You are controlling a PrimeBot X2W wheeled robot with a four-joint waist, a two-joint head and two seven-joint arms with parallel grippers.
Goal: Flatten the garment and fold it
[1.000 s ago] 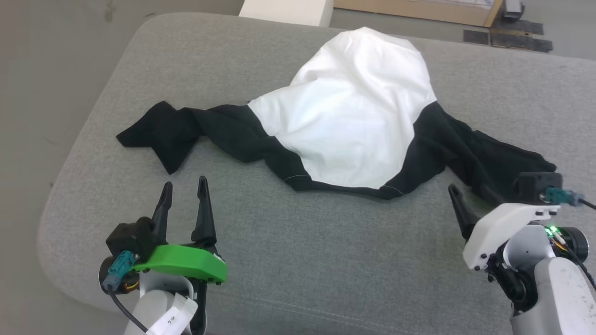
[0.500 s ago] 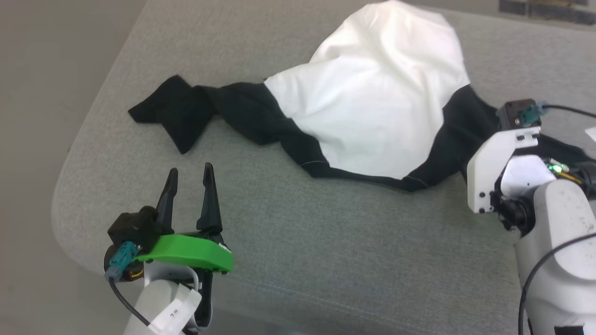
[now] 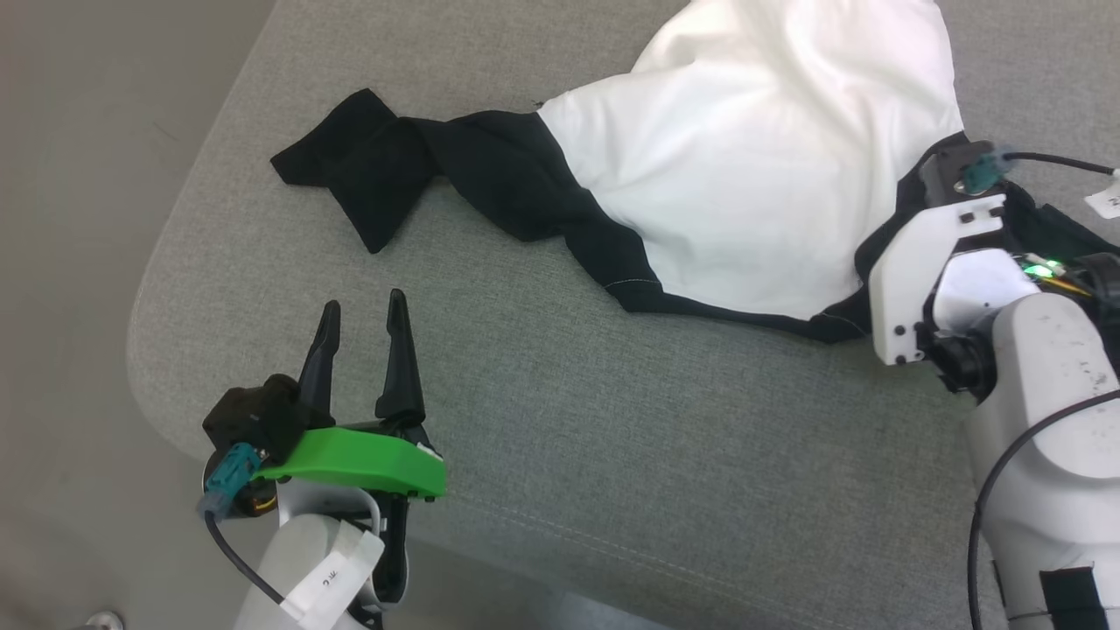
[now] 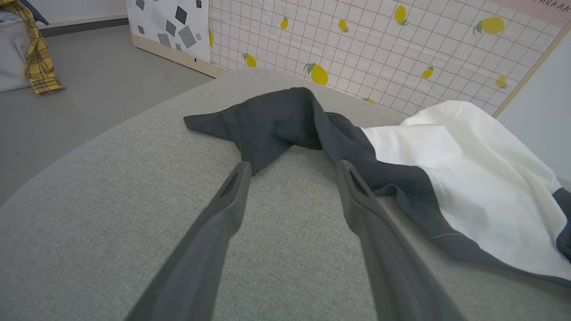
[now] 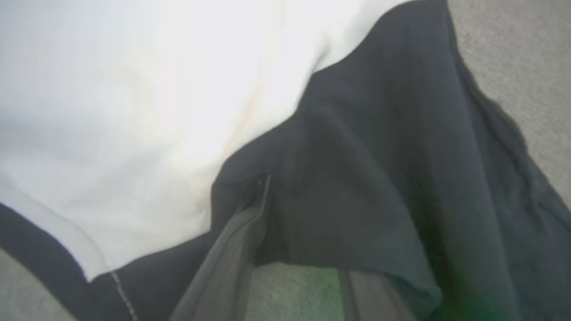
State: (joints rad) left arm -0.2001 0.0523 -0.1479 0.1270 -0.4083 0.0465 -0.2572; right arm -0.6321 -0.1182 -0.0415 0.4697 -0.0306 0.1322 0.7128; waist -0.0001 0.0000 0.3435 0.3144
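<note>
A broad grey cushion (image 3: 612, 437) with coarse woven upholstery and a rounded corner at 9 o'clock takes up most of the head view, with smooth grey floor (image 3: 87, 175) beyond it. The garment (image 3: 761, 175) lies rumpled on the cushion from 12 to 3 o'clock. Its soft white body billows in loose folds and is edged by a black band with pale stitching. One black sleeve (image 3: 367, 166) stretches out twisted toward 10 o'clock, ending in a flat pointed flap.

The left gripper (image 3: 363, 302) hovers at 7 o'clock under a green housing. Its long, dark, tapered fingers are spread apart, empty and pointing toward the sleeve.

The right gripper (image 5: 308, 223), at 3 o'clock, reaches into the black fabric beside the white panel. Cloth drapes over its fingers, so I cannot tell whether they are clamped.
</note>
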